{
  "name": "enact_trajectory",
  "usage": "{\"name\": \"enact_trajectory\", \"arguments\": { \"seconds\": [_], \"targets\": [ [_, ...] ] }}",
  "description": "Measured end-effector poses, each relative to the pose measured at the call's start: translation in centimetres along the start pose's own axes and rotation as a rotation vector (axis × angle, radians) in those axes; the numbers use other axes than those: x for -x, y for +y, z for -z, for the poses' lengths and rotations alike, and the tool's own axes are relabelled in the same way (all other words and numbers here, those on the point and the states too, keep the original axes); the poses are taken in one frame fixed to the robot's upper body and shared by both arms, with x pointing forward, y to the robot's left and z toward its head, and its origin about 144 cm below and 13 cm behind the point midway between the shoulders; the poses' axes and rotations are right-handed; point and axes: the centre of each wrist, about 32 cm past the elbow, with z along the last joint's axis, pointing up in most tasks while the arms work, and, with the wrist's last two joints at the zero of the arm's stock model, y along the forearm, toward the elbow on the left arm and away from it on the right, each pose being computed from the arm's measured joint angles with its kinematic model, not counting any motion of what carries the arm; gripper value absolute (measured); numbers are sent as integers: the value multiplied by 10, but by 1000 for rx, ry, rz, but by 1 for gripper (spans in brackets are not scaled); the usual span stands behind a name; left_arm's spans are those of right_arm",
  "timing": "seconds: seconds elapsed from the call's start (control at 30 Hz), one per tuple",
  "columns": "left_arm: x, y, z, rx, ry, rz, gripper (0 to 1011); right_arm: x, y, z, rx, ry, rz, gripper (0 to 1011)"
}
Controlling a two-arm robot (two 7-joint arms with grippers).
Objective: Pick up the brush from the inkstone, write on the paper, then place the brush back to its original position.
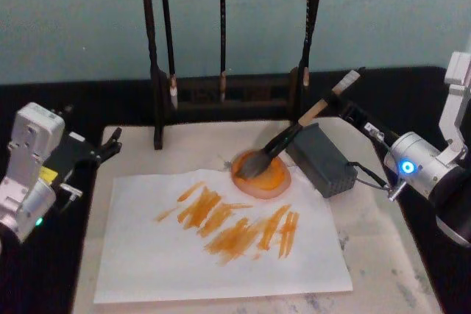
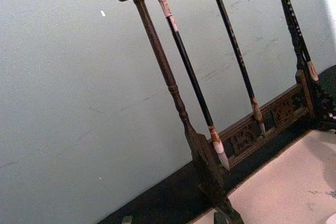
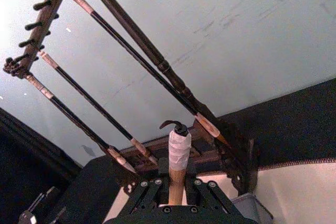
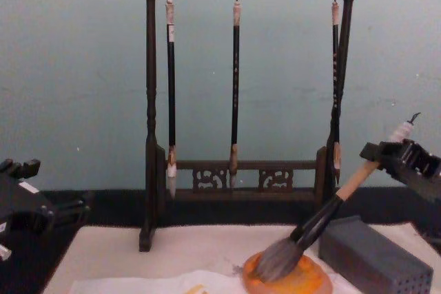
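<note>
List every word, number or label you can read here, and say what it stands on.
No text reads clearly.
Yellow sticker on the housing of the left gripper, parked left of the paper: too small to read.
White strip on the right arm, behind the right gripper holding the brush: blurred.
Pale marks on the shafts of the hanging brushes: too small to read.

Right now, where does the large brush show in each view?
Head: the brush slants right of centre, bristles on the inkstone, handle in the right gripper.
Chest: lower right, same slant.
Right wrist: its white-wrapped end, bottom centre.
Left wrist: faces the rack and wall instead.
Shared landmark: the rack with its hanging thin brushes.
</note>
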Motion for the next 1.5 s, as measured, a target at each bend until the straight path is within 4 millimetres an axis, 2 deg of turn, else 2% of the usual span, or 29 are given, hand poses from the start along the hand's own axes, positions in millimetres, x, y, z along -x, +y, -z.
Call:
{"name": "enact_trajectory", "arguments": {
  "seconds": [1.07, 1.5],
  "targets": [
    [0, 0, 0, 0, 0, 0, 1001, -11, -3, 3, -1, 115, 70, 173],
    [0, 0, 0, 0, 0, 0, 1001, -28, 2, -3, 1, 164, 96, 173]
  ]
}}
